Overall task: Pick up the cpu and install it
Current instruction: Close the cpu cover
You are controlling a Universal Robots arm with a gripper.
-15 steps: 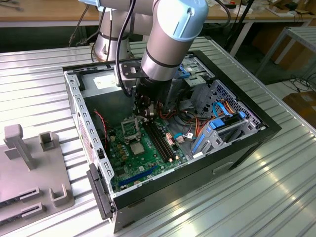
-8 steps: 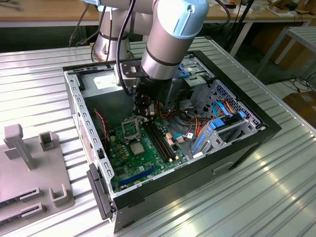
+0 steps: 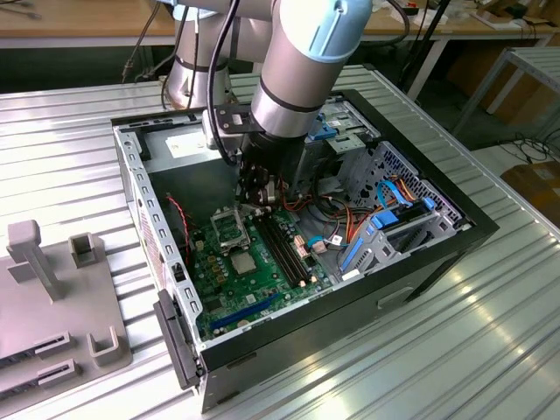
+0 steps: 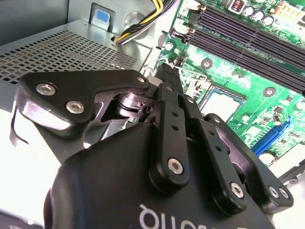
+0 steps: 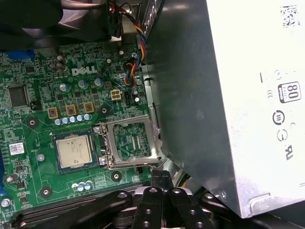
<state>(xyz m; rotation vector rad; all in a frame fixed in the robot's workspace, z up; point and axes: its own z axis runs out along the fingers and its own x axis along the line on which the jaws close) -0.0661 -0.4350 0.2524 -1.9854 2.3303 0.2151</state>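
I'm hanging my claw [image 5: 159, 179] low inside the open computer case [image 3: 437, 254], fingers pressed together and holding nothing. The cpu [image 5: 74, 151] is sitting in its socket on the green motherboard [image 5: 43, 95], beside the flipped-open metal socket lid [image 5: 131, 141], near my fingertips.

Bright overhead light glared off the ribbed metal table [image 3: 490, 350] near its front edge. The gripper [image 4: 164, 71] sat close and slightly blurred in the second wrist view.

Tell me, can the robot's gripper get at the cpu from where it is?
Probably yes. The cpu lies face up on the green motherboard with nothing over it, and the gripper hangs just above that board.
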